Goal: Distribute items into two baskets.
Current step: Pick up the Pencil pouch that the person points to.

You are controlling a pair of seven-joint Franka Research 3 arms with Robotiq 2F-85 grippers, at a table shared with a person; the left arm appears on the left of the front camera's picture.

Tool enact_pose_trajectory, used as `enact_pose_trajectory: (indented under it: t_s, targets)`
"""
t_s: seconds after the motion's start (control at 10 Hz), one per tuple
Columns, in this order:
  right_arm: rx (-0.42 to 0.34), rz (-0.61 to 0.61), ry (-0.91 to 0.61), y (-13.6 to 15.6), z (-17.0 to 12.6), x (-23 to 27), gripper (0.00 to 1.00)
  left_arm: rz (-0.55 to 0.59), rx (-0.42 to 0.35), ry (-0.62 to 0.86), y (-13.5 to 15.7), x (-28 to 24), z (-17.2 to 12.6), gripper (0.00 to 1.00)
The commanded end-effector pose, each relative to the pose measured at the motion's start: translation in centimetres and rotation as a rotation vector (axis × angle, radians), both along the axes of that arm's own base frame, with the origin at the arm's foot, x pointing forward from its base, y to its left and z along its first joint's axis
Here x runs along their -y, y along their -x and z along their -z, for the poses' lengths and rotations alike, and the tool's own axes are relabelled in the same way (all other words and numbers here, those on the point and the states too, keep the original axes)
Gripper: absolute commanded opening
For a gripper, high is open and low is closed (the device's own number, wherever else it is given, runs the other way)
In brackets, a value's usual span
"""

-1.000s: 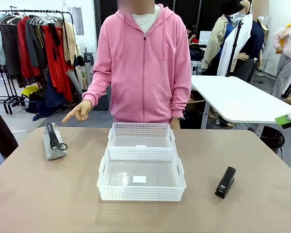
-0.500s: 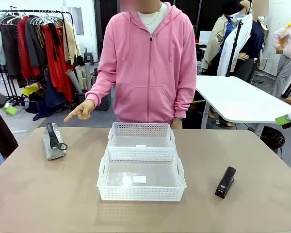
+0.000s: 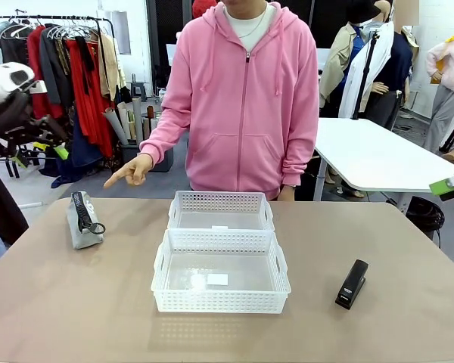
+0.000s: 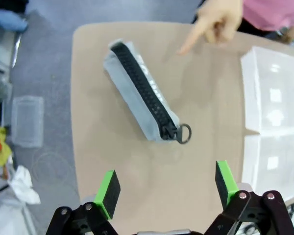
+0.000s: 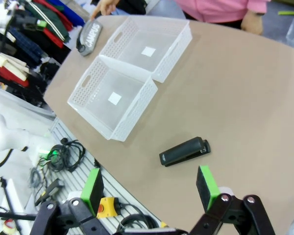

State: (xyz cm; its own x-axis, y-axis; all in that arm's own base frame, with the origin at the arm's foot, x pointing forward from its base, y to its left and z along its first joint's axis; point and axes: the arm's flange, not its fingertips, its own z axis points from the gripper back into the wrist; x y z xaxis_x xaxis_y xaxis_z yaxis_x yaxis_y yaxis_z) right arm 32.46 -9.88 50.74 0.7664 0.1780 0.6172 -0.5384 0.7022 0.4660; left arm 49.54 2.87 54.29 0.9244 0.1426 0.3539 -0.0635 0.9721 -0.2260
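The left fingers (image 4: pixel 108 192) stand wide apart and hold nothing. They hang above the counter (image 3: pixel 60 302), looking down on the grey pouch (image 4: pixel 142 98), which lies clear of them with its black zip facing up and the ring pull at the end nearer the fingers. In the front view the pouch sits at the counter's left side, well apart from the 2 white baskets. A person's hand (image 3: pixel 130 171) hovers just beyond it, index finger pointing down toward it.

The near basket (image 3: pixel 219 300) and the far basket (image 3: pixel 221 201) sit mid-counter, long sides touching, each with a small white label inside.

The right fingers (image 5: pixel 93 188) are also spread wide with nothing in them, raised over the counter's right side. The black stapler (image 5: pixel 184 151) lies closed on the counter beyond them, to the right of the near basket and apart from it.
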Motion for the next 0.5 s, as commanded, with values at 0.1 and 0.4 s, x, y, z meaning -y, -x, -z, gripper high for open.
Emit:
enact_pose_trajectory:
  t_s: [0.1, 0.4]
  targets:
    - [0.007, -0.009, -0.011, 0.0, -0.1, 0.0, 1.0, -0.189, -0.169, 0.028, -6.2, 0.0, -1.9, 1.0]
    - [0.007, -0.009, -0.011, 0.0, -0.1, 0.0, 1.0, -0.289, -0.283, 0.044, -10.5, 0.1, -1.3, 1.0]
